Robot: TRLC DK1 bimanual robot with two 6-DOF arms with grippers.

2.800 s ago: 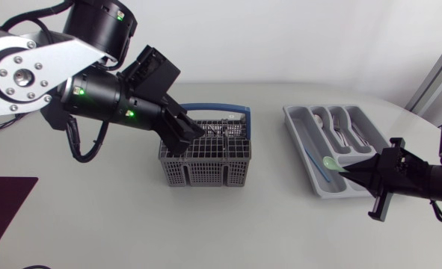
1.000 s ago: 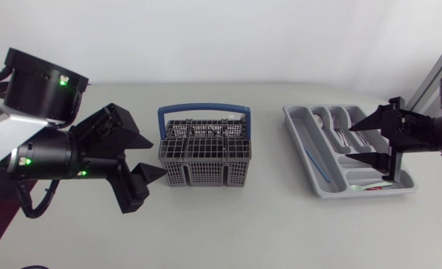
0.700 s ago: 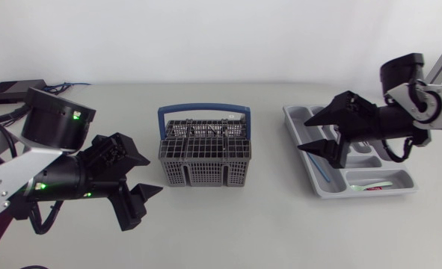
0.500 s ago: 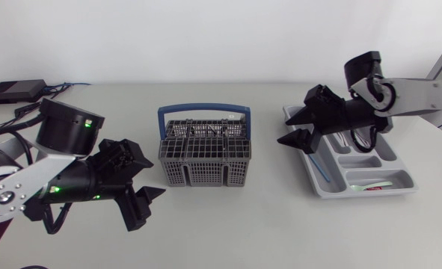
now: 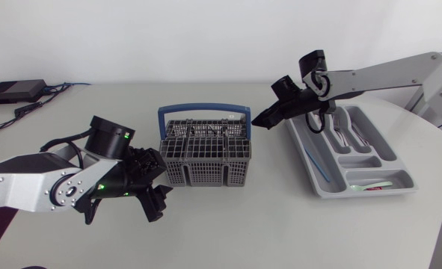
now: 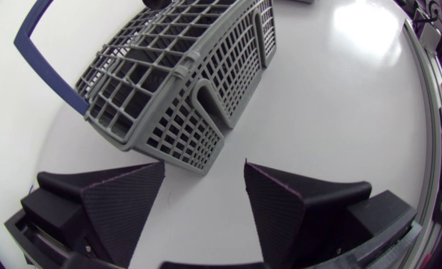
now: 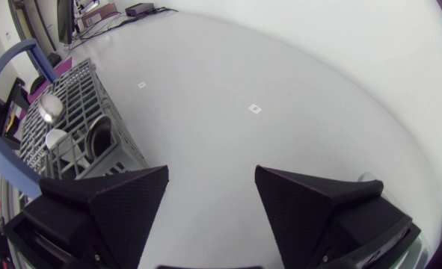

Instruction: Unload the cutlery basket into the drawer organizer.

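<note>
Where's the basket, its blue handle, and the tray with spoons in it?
Basket [image 5: 206,170]: head view, on its grey mesh front wall.
Handle [image 5: 203,108]: head view, on the middle of the blue top bar.
Tray [image 5: 340,193]: head view, on its near rim.

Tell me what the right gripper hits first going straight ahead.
Probably bare table beside the basket; the open right gripper angles down past the basket's end and might clip it. Depth is unclear.
</note>
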